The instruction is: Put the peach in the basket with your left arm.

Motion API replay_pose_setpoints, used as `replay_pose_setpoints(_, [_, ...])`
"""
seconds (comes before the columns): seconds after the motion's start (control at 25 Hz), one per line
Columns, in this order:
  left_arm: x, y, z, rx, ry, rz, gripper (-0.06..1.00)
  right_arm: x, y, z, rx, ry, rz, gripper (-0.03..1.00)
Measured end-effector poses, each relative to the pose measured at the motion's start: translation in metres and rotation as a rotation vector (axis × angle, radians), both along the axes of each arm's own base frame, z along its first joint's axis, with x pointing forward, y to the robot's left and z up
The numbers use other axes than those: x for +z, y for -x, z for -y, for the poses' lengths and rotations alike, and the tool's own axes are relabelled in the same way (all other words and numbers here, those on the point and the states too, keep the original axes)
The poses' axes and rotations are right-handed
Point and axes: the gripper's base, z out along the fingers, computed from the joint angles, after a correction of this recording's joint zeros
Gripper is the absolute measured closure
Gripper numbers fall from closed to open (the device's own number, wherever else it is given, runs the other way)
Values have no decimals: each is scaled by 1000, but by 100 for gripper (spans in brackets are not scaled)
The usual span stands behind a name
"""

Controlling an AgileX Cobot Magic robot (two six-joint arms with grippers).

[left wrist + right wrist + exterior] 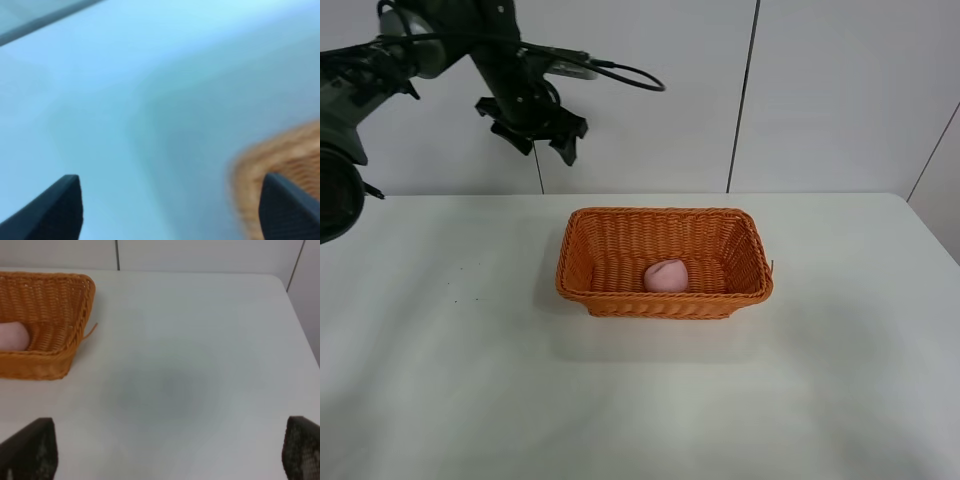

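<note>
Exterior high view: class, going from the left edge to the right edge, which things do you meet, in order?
left gripper → basket. The peach lies inside the basket, so it takes no separate place in the order.

- peach: small, pale pink, rounded; lies on the floor of the basket, near its front wall.
- basket: rectangular orange wicker, upright.
- left arm: black, raised, behind and left of the basket; left gripper spread wide, empty.
</note>
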Motion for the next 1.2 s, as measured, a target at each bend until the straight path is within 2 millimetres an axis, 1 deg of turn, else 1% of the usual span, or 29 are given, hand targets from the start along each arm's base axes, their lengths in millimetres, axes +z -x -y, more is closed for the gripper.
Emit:
replay_pose_setpoints(0.04, [0, -4, -16, 33, -1, 0, 20, 0, 0, 0, 0, 0, 0, 27])
replay_pose_setpoints(0.16, [0, -14, -72, 145, -11, 2, 20, 0, 0, 0, 0, 0, 0, 27])
replay_pose_setpoints(0.24, [-1, -16, -100, 201, -16, -3, 20, 0, 0, 0, 0, 0, 0, 27])
replay_pose_setpoints(0.28, [-3, -16, -111, 224, -19, -7, 20, 0, 0, 0, 0, 0, 0, 27])
replay_pose_setpoints(0.36, [-6, -16, -124, 250, -22, -20, 20, 0, 0, 0, 0, 0, 0, 27])
replay_pose_setpoints(0.48, [-9, -16, -126, 254, -20, -28, 20, 0, 0, 0, 0, 0, 0, 27])
replay_pose_setpoints(0.64, [-9, -15, -118, 245, -1, -36, 20, 0, 0, 0, 0, 0, 0, 27])
replay_pose_setpoints(0.76, [-4, -8, -113, 238, 8, -47, 20, 0, 0, 0, 0, 0, 0, 27])
replay_pose_setpoints(0.84, [4, 1, -111, 233, 13, -54, 20, 0, 0, 0, 0, 0, 0, 27])
replay_pose_setpoints(0.92, [15, 14, -110, 233, 13, -59, 20, 0, 0, 0, 0, 0, 0, 27])
replay_pose_setpoints(1.0, [28, 34, -111, 235, 12, -68, 20, 0, 0, 0, 0, 0, 0, 27])
replay_pose_setpoints(1.04, [38, 45, -111, 235, 12, -65, 20, 0, 0, 0, 0, 0, 0, 27])
replay_pose_setpoints(1.08, [40, 57, -112, 239, 12, -81, 20, 0, 0, 0, 0, 0, 0, 27])
replay_pose_setpoints(1.16, [56, 88, -113, 252, 16, -85, 20, 0, 0, 0, 0, 0, 0, 27])
replay_pose_setpoints(1.2, [57, 103, -113, 257, 15, -103, 20, 0, 0, 0, 0, 0, 0, 27])
